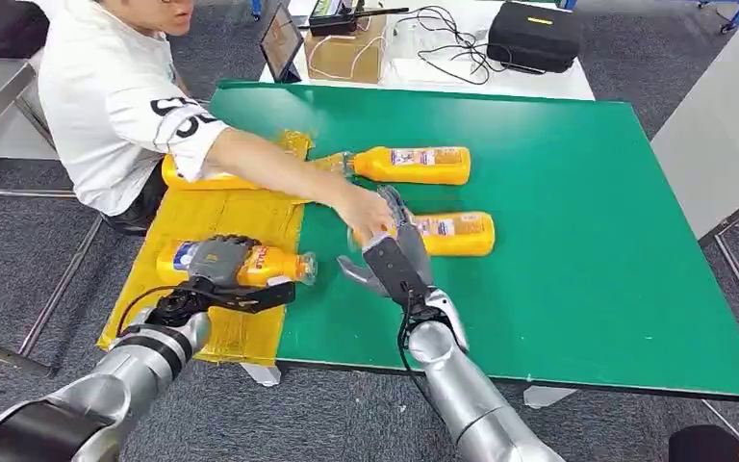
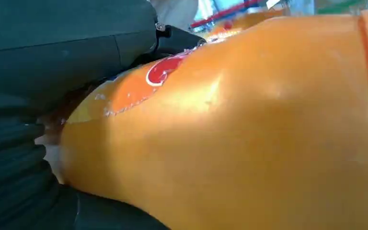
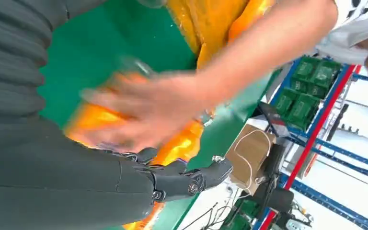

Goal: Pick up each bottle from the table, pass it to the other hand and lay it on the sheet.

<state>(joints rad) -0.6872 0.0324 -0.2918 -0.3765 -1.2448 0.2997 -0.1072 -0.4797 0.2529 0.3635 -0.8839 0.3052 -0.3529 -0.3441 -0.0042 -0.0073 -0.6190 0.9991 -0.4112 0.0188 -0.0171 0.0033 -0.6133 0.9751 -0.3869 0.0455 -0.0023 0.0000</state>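
Note:
My left hand (image 1: 219, 262) grips an orange bottle (image 1: 274, 265) lying sideways just above the yellow sheet (image 1: 202, 217); up close its body (image 2: 244, 134) lies against my left hand (image 2: 52, 57). My right hand (image 1: 393, 252) is open, held high above a second bottle (image 1: 457, 234) on the green table (image 1: 558, 241). A person's hand (image 1: 366, 212) lies on that bottle's neck end. In the right wrist view the person's hand (image 3: 143, 105) blurs across the bottle (image 3: 182, 143) above my right hand (image 3: 52, 167). A third bottle (image 1: 414, 165) lies farther back. Another bottle (image 1: 202, 179) rests on the sheet, partly behind the person's arm.
A person in a white shirt (image 1: 106, 106) leans in from the far left, arm reaching across the sheet. Behind the green table is a white table with a cardboard box (image 1: 346, 48), a tablet (image 1: 281, 40), cables and a black case (image 1: 534, 34). A grey surface (image 1: 722, 135) stands at right.

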